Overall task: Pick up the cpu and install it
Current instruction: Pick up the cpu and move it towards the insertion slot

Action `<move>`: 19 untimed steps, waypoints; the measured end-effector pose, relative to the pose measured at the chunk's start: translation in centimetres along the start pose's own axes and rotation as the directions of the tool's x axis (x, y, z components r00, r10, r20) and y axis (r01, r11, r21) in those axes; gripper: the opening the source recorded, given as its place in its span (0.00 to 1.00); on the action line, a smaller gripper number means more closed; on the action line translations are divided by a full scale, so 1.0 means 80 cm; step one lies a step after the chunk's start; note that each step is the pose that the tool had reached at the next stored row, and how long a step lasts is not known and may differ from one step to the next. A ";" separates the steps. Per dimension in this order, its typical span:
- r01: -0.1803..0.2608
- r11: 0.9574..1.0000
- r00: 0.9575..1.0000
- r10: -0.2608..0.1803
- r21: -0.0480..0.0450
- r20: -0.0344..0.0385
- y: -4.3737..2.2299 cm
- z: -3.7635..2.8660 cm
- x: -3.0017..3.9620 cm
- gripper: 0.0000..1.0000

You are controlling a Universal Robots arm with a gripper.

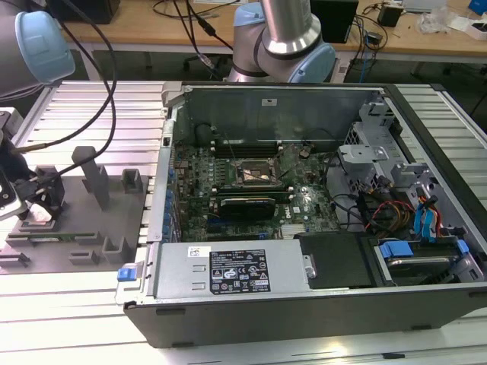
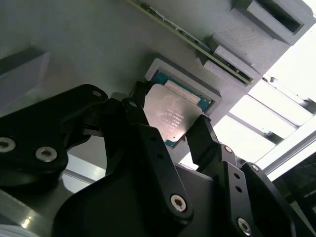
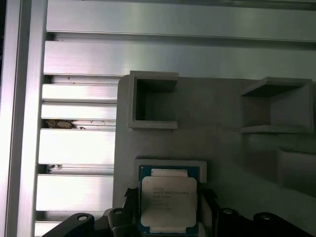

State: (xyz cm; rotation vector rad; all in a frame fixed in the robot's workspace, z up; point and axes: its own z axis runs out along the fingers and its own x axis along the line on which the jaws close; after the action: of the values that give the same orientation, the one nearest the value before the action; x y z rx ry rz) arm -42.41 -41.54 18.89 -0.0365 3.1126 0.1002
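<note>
1. Slatted aluminium bench [image 1: 76,312] under everything. One open computer case [image 1: 304,323] sits on it, toward the exterior view's right.
2. One grey fixture plate [image 1: 114,220] lies beside the case, on the exterior view's left (two box-shaped pockets counted on it in the first wrist view).
3. One socket [image 1: 255,173] on the board inside the case, well apart from the plate.
4. My gripper [image 2: 170,112] is low over the plate, astride the cpu [image 3: 169,197] on two opposite edges. Whether I am pinching it or only bracketing it, I cannot tell.
5. One memory stick [image 2: 224,63] stands on edge in a slot near the chip.
6. One cpu, flat, silver lid up, seated in its shallow pocket on the plate.
7. Risk, my judgement: an off-centre grip could tilt the chip against the pocket rim and jam it or let it slip. A skewed chip would then meet the socket crooked.
</note>
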 end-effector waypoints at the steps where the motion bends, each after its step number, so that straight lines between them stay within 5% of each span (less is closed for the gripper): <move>1: 0.000 1.000 1.000 0.000 -0.001 0.000 0.0000 0.0005 0.0000 0.60; 19: -0.004 1.000 1.000 0.004 -0.005 0.000 0.0017 0.0010 -0.0001 0.60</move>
State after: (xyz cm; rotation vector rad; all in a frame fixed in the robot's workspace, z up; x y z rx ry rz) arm -42.40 -41.40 18.82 -0.0308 3.1121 0.1081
